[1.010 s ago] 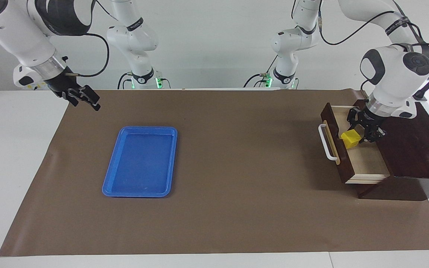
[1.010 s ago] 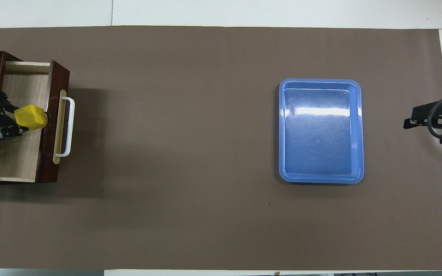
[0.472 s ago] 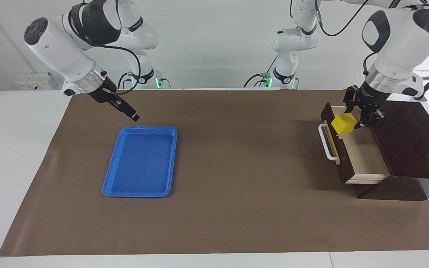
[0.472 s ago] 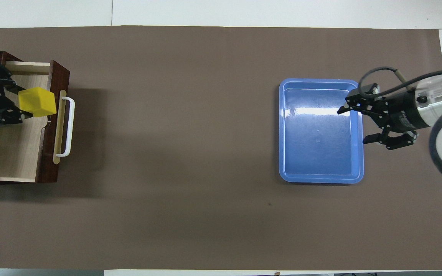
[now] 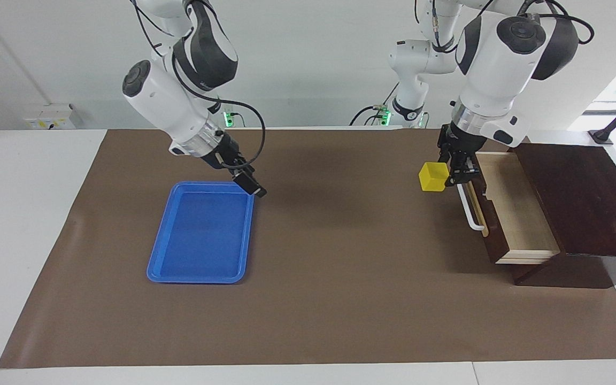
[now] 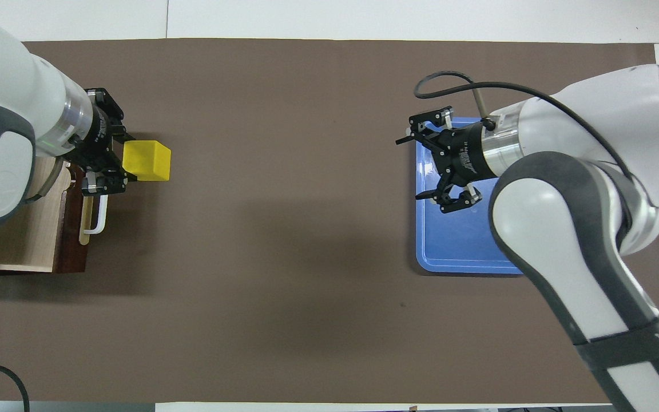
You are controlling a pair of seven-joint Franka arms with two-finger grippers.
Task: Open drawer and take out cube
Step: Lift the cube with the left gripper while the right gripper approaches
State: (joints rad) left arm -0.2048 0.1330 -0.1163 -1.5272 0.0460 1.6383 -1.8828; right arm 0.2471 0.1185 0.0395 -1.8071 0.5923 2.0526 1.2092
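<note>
The drawer [image 5: 516, 214] of the dark brown box [image 5: 586, 198] stands pulled open and its pale wood inside is bare; it also shows in the overhead view [image 6: 20, 234]. My left gripper [image 5: 445, 174] [image 6: 128, 160] is shut on the yellow cube [image 5: 432, 177] [image 6: 146, 161] and holds it in the air over the mat, just in front of the drawer's white handle [image 5: 472, 214]. My right gripper [image 5: 254, 188] [image 6: 409, 169] is open and empty in the air over the blue tray's edge toward the left arm's end.
The blue tray [image 5: 201, 235] [image 6: 461, 252] lies empty on the brown mat [image 5: 340, 240] toward the right arm's end. The open drawer juts out from the box at the left arm's end.
My left gripper lifted the cube out of the drawer and carried it over the handle to in front of the drawer. My right arm swung in from the table's end to the tray.
</note>
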